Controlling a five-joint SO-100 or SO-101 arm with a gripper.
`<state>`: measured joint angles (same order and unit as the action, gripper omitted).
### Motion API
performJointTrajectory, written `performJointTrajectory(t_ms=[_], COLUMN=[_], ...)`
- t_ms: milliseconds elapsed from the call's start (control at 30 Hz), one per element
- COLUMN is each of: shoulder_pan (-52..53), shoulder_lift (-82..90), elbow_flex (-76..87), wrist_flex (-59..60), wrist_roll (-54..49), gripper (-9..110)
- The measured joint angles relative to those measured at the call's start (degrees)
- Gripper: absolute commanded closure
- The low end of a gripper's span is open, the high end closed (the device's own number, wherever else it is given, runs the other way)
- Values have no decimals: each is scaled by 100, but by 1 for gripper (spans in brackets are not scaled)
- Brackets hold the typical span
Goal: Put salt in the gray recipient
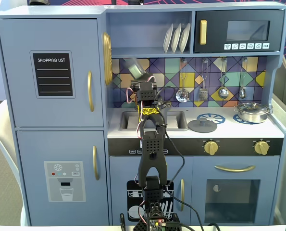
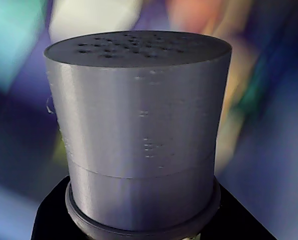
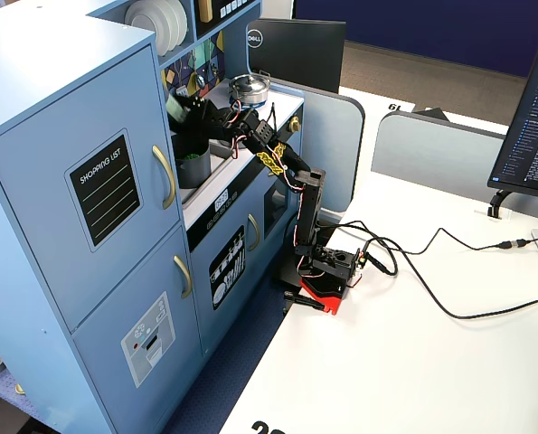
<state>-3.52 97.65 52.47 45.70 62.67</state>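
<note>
My gripper [image 1: 142, 83] is shut on the salt shaker [image 1: 136, 67], which is blurred and tilted up to the left above the sink. In the wrist view the shaker's gray cap [image 2: 138, 115] with its holes fills the frame, and the black jaws of my gripper [image 2: 143, 222] close round it at the bottom. In a fixed view from the side, the gripper [image 3: 199, 116] holds the dark shaker [image 3: 187, 127] just above the gray pot [image 3: 193, 167], which stands in the sink. In the front fixed view the pot is hidden behind the arm.
A flat gray lid [image 1: 202, 126] lies on the counter to the right of the sink [image 1: 128, 120]. A shiny steel pan [image 1: 252, 112] sits on the far right burner. Utensils [image 1: 223, 91] hang on the back wall. The shelf with plates [image 1: 177, 37] is overhead.
</note>
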Motion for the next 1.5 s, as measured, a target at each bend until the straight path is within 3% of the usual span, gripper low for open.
performJointTrajectory(t_ms=[100, 300, 533, 767, 900, 1067, 1267, 1500], shoulder_pan=[-9, 193, 62, 229, 167, 668, 2505, 4491], shoulder_lift=[0, 0, 70, 132, 141, 237, 668, 650], elbow_flex=[0, 26, 334, 334, 334, 483, 1635, 1714], wrist_flex=[-149, 1521, -422, 1143, 413, -615, -1661, -2417], wrist_roll=[0, 18, 0, 26, -475, -3076, -6873, -11382], gripper=[101, 101, 101, 101, 101, 101, 101, 101])
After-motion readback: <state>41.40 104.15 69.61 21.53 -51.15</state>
